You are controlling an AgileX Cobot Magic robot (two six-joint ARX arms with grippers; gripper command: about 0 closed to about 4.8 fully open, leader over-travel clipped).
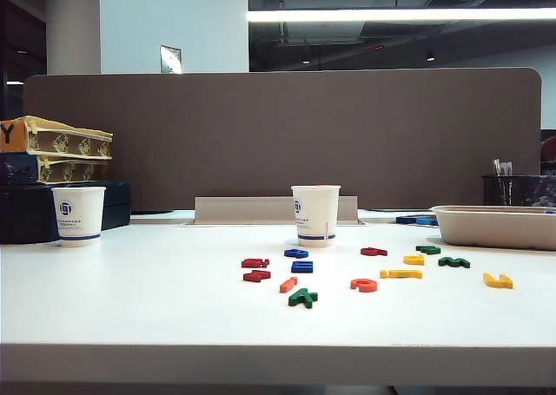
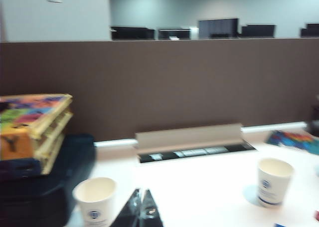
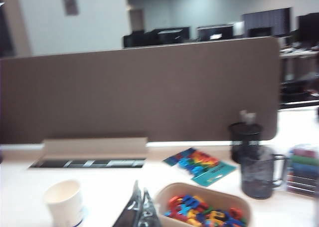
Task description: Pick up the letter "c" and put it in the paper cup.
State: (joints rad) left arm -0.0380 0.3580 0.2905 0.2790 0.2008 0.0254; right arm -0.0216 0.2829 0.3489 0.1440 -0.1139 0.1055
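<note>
The orange-red letter "c" (image 1: 364, 284) lies flat on the white table, in front of and slightly right of the paper cup (image 1: 314, 214). The cup stands upright mid-table, its blue logo at its left edge. Neither arm appears in the exterior view. In the left wrist view my left gripper (image 2: 141, 196) is shut and empty above the table, with that paper cup (image 2: 273, 181) far off to one side. My right gripper (image 3: 139, 194) is also shut and empty, between the paper cup (image 3: 64, 202) and a tray. Neither wrist view shows the letter "c".
A second cup (image 1: 78, 214) with its logo facing front stands far left. Scattered red, blue, green and yellow letters (image 1: 301, 266) surround the "c". A beige tray (image 1: 495, 226) holding several letters sits at the right. Stacked boxes (image 1: 56, 148) stand back left, a brown divider (image 1: 287, 143) behind.
</note>
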